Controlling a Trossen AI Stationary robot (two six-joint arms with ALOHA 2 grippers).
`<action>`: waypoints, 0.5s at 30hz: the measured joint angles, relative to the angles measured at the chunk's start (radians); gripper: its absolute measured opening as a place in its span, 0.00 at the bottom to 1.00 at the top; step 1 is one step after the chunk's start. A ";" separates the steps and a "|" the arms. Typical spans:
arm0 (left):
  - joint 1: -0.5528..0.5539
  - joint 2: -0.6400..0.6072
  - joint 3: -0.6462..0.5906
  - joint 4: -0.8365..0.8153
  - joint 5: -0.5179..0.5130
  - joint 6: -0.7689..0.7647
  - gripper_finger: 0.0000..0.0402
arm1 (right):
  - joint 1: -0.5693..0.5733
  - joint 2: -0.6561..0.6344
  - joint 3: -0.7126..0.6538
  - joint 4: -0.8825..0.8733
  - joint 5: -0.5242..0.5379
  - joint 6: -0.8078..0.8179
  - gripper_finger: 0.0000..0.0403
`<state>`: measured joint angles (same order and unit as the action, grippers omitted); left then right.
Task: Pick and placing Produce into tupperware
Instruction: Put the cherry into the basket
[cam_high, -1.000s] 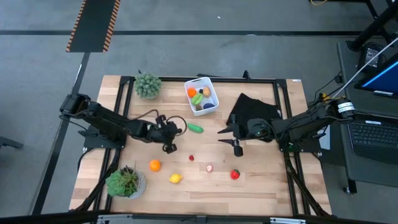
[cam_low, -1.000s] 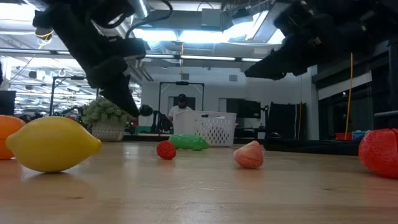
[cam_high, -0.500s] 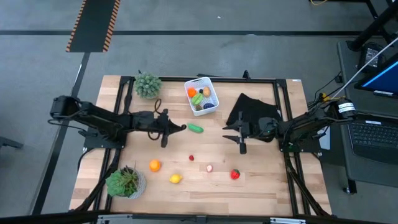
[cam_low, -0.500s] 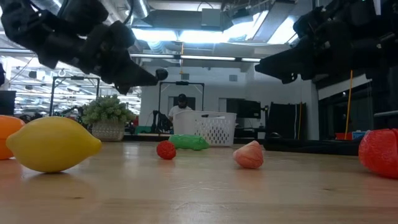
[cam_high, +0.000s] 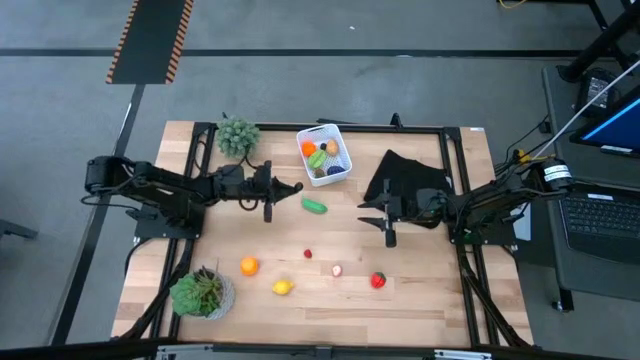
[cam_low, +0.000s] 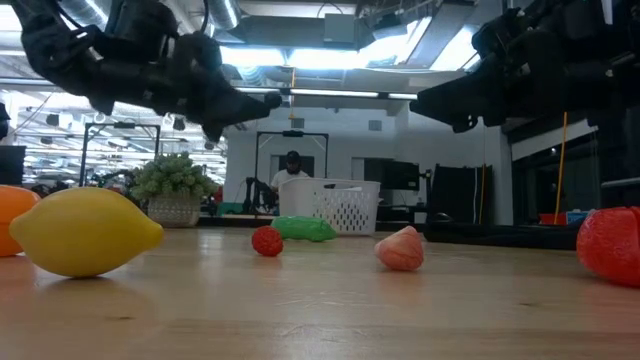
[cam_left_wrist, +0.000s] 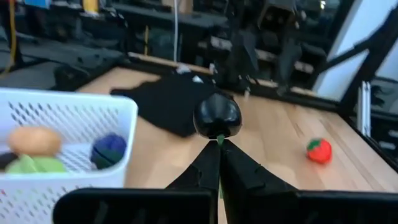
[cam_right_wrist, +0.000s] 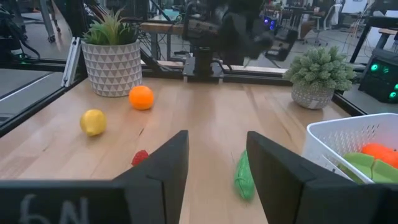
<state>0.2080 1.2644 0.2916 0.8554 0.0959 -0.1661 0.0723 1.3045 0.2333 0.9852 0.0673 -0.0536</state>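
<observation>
My left gripper (cam_high: 287, 188) is shut on a small dark round piece of produce (cam_left_wrist: 217, 116), held in the air just left of the white tub (cam_high: 324, 155). The tub holds orange, green and dark pieces. My right gripper (cam_high: 378, 222) is open and empty, hovering in front of the black cloth (cam_high: 405, 175). On the table lie a green pod (cam_high: 314, 206), a small red piece (cam_high: 308, 254), a pink piece (cam_high: 336, 270), a red strawberry (cam_high: 378, 281), an orange (cam_high: 248, 266) and a lemon (cam_high: 283, 287). My left gripper pinches the dark piece at its green stem end (cam_left_wrist: 219, 136) between the free ends of its two fingers. The fingers lie about level and come from the table's left. The piece sticks out past the fingertips, lifted clear of the table.
Two potted plants stand at the far left (cam_high: 238, 136) and the near left (cam_high: 203, 293). The black folded cloth lies right of the tub. A black frame (cam_high: 450, 180) runs around the table's edges. Bare wood shows between the two grippers.
My left gripper has risen from the table's middle and gone toward the far edge and the tub, tipping from pointing down to about level, with the dark piece kept in its shut fingers. My right gripper has drawn back a little toward the right edge.
</observation>
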 joint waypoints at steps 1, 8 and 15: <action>0.009 0.000 0.009 0.000 0.000 0.001 0.00 | 0.000 0.000 0.000 0.000 0.000 0.000 0.41; 0.064 0.000 0.057 -0.008 -0.080 0.020 0.00 | 0.000 0.000 0.000 -0.001 0.000 0.000 0.41; 0.108 0.054 0.102 -0.010 -0.105 0.020 0.00 | 0.000 0.000 0.000 -0.001 0.001 -0.003 0.41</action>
<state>0.3159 1.3185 0.3937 0.8452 -0.0093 -0.1459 0.0723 1.3048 0.2337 0.9846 0.0681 -0.0566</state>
